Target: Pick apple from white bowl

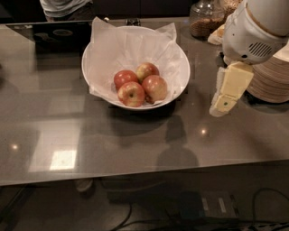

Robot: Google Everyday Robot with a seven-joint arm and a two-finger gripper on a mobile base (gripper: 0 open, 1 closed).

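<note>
The white bowl (180, 63), lined with crinkled white paper, stands at the back middle of the grey table. Several red apples lie together in it; a deep red apple (125, 77) is at the left of the cluster, and the front apple (131, 94) has a yellow patch round its stem. My gripper (227, 92) hangs from the white arm at the right, above the table, beside the bowl's right rim and apart from it. It holds nothing that I can see.
A stack of beige paper plates (271, 83) stands at the far right behind the arm. A glass jar (205, 19) is at the back right. A person (63, 6) stands behind the table. The table's front edge (135, 178) runs across below.
</note>
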